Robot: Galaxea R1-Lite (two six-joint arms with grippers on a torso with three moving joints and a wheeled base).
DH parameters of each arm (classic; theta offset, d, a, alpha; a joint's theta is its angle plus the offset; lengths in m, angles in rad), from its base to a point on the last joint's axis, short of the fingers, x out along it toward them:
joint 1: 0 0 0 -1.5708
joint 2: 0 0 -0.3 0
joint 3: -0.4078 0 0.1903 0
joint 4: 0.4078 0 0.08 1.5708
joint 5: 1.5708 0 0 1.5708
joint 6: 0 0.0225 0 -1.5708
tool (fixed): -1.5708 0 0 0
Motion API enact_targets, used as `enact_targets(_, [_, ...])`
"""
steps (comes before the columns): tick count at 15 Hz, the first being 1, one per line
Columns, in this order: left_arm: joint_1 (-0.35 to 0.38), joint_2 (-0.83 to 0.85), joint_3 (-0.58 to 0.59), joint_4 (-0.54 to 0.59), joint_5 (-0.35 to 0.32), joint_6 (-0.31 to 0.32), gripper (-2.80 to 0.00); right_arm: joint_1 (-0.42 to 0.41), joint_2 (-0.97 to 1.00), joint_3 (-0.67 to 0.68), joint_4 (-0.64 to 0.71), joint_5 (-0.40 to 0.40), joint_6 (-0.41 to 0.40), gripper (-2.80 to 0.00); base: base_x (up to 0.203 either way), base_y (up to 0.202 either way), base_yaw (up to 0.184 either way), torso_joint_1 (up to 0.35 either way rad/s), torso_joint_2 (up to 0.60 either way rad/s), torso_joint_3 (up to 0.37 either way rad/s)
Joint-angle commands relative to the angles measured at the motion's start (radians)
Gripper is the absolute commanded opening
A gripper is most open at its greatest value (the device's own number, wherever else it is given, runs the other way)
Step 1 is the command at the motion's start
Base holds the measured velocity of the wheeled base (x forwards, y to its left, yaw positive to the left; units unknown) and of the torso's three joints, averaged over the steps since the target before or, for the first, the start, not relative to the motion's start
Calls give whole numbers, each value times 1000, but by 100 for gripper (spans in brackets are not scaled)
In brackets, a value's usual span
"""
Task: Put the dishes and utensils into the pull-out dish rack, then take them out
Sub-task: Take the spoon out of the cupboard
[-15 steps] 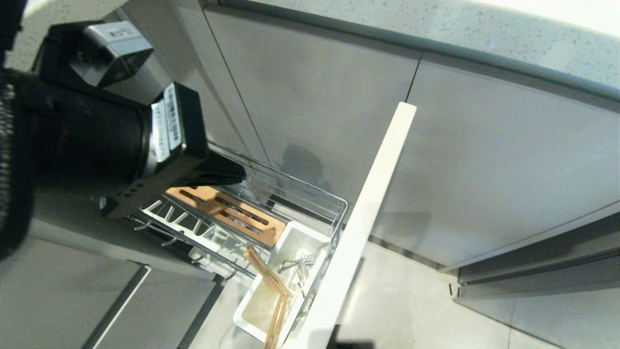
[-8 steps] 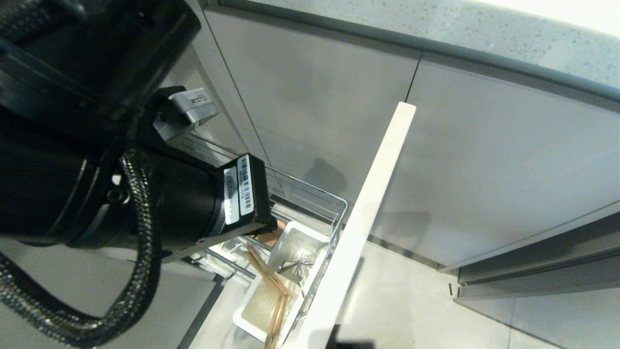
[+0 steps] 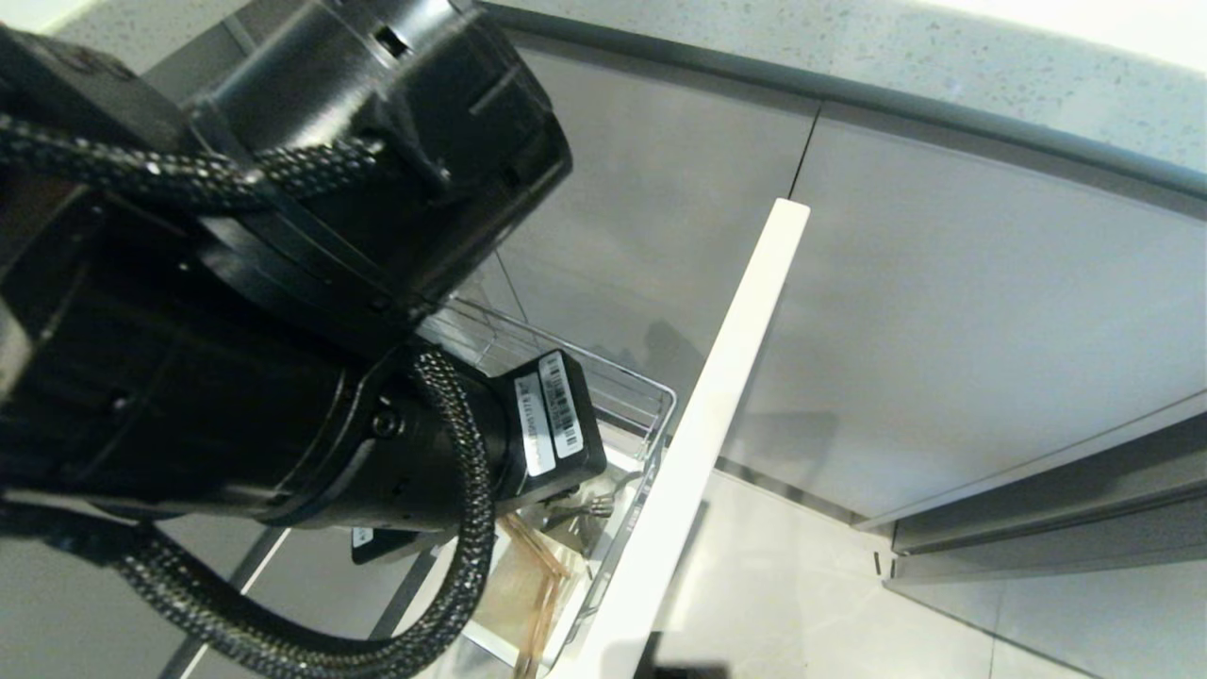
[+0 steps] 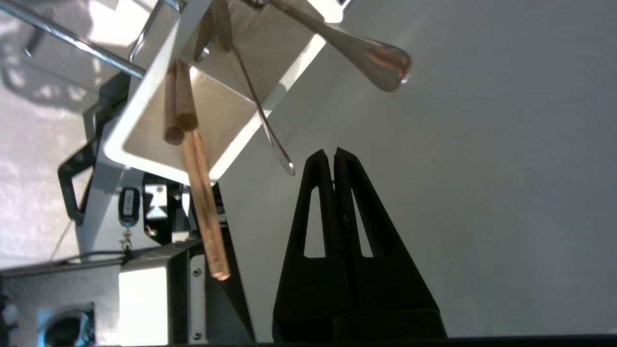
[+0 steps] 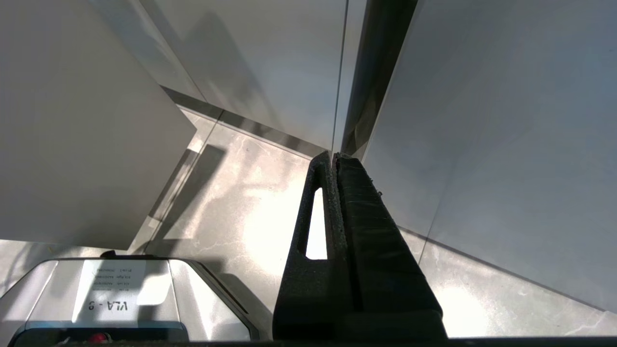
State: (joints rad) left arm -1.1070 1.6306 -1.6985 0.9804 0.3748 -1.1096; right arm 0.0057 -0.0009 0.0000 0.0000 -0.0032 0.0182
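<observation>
Grey cabinet fronts behind pulled-out dish rack (image 3: 651,415) | left claw (image 4: 334,153) clenched, empty, aimed at pale front panel (image 3: 717,415) | spoon (image 4: 274,140) handle tip just beside fingertips, long axis slanting out of white utensil tub (image 4: 144,120) | 2 chopsticks (image 4: 205,212) farther over, same tub | right claw (image 5: 333,156) clenched, parked well apart

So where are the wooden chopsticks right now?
The chopsticks stand in the white utensil tub of the pulled-out rack beside the spoon, near the shut left gripper.
</observation>
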Motion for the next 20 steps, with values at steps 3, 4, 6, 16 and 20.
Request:
enact_targets(3, [-2, 38, 20, 34, 4, -23, -280, 0, 1, 2, 0, 0, 0, -280, 0, 0, 0, 0, 0, 0])
enact_targets(4, [-2, 51, 20, 37, 4, -30, -280, 0, 1, 2, 0, 0, 0, -280, 0, 0, 0, 0, 0, 0])
enact_targets(6, [-2, 58, 24, 52, 0, -36, -280, 0, 1, 2, 0, 0, 0, -280, 0, 0, 0, 0, 0, 0])
enact_targets(16, [-14, 78, 20, 55, -7, -70, 0, 0, 1, 2, 0, 0, 0, -280, 0, 0, 0, 0, 0, 0])
enact_targets(20, [-13, 103, 34, 61, -25, -72, 0, 0, 1, 2, 0, 0, 0, -280, 0, 0, 0, 0, 0, 0])
